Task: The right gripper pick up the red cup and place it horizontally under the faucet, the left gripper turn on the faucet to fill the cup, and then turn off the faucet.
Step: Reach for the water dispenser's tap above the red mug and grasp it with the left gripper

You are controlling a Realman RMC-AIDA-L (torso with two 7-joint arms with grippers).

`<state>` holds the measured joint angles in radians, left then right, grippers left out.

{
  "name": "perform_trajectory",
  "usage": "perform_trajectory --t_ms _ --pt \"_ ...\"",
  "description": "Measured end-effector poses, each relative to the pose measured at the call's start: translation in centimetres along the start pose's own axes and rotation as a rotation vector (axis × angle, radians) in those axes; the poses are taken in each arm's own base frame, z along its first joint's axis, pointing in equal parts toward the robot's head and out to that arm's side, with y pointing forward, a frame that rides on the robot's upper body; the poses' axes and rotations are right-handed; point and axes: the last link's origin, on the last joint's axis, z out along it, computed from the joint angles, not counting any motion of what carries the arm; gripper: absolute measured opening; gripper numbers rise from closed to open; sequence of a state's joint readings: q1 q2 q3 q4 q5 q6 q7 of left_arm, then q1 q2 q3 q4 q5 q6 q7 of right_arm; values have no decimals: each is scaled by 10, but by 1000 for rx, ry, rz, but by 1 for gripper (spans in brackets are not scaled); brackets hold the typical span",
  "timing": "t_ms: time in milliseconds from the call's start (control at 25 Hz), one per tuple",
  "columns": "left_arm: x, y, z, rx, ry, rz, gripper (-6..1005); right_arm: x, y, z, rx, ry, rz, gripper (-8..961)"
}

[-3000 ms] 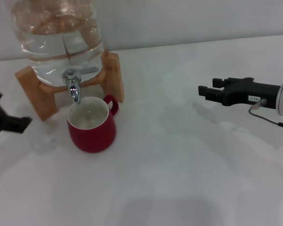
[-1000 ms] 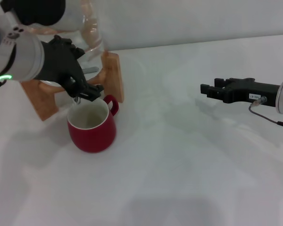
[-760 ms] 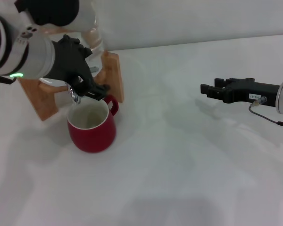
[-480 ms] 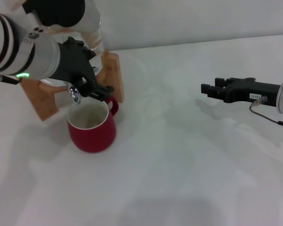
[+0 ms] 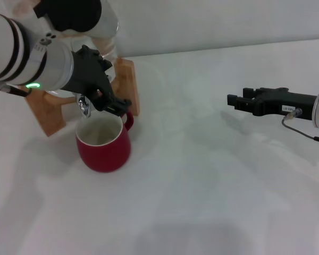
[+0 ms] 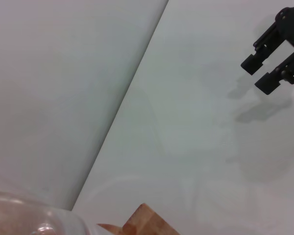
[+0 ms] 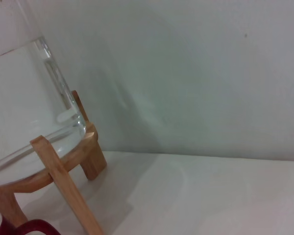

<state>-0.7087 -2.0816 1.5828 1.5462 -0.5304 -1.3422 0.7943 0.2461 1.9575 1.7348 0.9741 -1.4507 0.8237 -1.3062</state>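
The red cup (image 5: 103, 142) stands upright on the white table, its cream inside showing, right under the faucet (image 5: 84, 106) spout. My left gripper (image 5: 112, 102) reaches in from the upper left and sits over the faucet's lever, hiding it, just above the cup's handle. Only the chrome spout shows beside it. My right gripper (image 5: 235, 102) hovers open and empty far to the right of the cup, pointing toward it. It also appears in the left wrist view as the right gripper (image 6: 258, 76). A bit of the cup (image 7: 33, 227) shows in the right wrist view.
The clear water jar (image 7: 24, 93) rests on a wooden stand (image 5: 126, 79) at the back left, close to the wall. The left arm's white and black body covers most of the jar in the head view. White tabletop (image 5: 202, 180) stretches between the cup and the right gripper.
The left arm came in from the far left to the faucet and has edged its gripper rightward over the lever. The cup and the right gripper have stayed put.
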Motion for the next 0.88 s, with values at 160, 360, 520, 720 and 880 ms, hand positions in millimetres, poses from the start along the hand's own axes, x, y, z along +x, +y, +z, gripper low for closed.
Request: perform_trajectory --t_ms 160,360,520,720,880 --pt "-1 1 2 -11 2 -7 886 0 0 0 1 0 2 550" --pt "-4 2 2 -16 -4 -12 886 0 0 0 1 1 2 550" --pt "-5 4 2 -21 -8 -11 886 1 0 0 1 1 4 550" --pt "-5 5 3 -23 -9 -8 886 2 -1 -1 3 2 6 550" --pt "-3 5 1 -20 -5 -6 886 3 -1 -2 5 3 8 550"
